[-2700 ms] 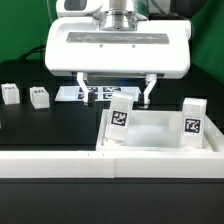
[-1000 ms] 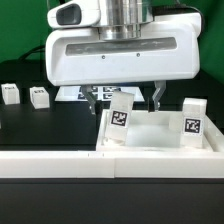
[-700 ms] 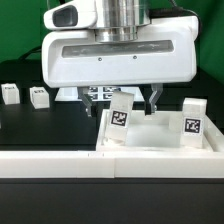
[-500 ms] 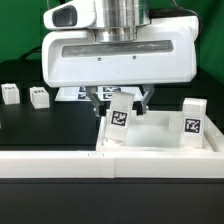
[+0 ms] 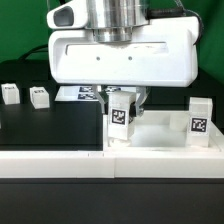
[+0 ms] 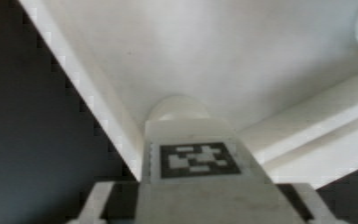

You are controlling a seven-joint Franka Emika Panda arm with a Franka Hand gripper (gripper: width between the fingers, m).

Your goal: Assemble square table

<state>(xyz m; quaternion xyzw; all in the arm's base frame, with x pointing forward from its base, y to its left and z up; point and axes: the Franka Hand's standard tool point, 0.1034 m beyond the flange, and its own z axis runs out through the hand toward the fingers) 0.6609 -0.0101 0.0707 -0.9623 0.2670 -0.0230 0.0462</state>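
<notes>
- My two-finger gripper (image 5: 122,106) hangs straight down under the arm's big white housing, its dark fingers (image 5: 139,99) drawn in narrow against both sides of a tagged white block leg (image 5: 121,116), so I read it as clamped on that leg.
- That leg stands upright at the corner of the square white plastic table top (image 5: 160,141) on the exterior view's left. I cannot tell whether it sits in a socket.
- In the wrist view the same leg (image 6: 197,150) shows its black-and-white tag between the finger tips, with the top's raised rim (image 6: 105,90) running beside it.
- A second tagged white leg (image 5: 199,118) stands upright on the top's far side, toward the exterior view's right.
- Two small white tagged legs (image 5: 38,97) sit apart from the top on the matte black work surface (image 5: 50,125), toward the exterior view's left.
- The marker board (image 5: 78,93) lies flat to the right of them, partly hidden by the arm.
- A green backdrop (image 5: 20,40) closes off the room behind.
- A white band (image 5: 50,165) crosses the foreground; what it is I cannot tell.
</notes>
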